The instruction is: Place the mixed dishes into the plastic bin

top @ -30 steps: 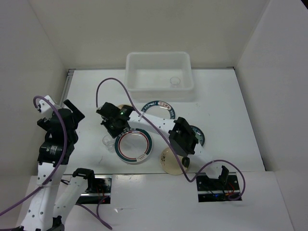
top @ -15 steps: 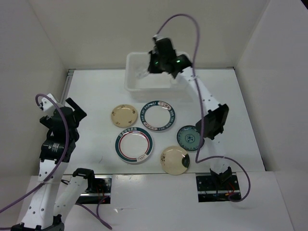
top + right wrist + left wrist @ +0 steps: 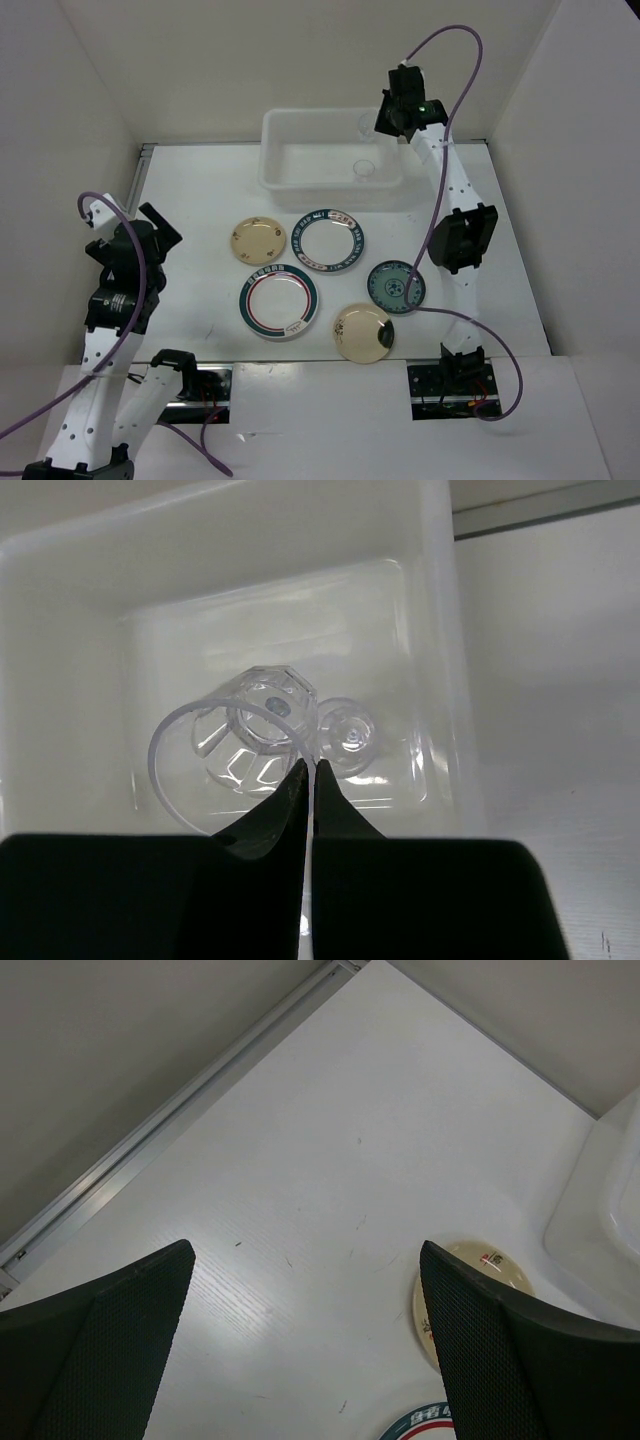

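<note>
The plastic bin (image 3: 280,150) stands at the back of the table with one clear glass cup (image 3: 364,170) lying in it. My right gripper (image 3: 392,118) hangs over the bin's back right corner, shut on the rim of a second glass cup (image 3: 240,740); the first cup (image 3: 350,730) lies below it. On the table lie two cream plates (image 3: 258,240) (image 3: 363,332), a green-and-red-rimmed plate, a blue-green-rimmed plate and a teal plate (image 3: 395,285). My left gripper (image 3: 150,235) is open and empty at the left, away from the plates.
White walls close in the table on three sides. A metal rail (image 3: 170,1120) runs along the left edge. In the left wrist view a cream plate (image 3: 480,1270) and the bin's corner (image 3: 610,1210) show beyond my open fingers (image 3: 520,1360).
My right arm left the table's left-middle, where a glass cup stood, and swung up over the bin with that cup, now at its back right corner. The left arm barely moved.
</note>
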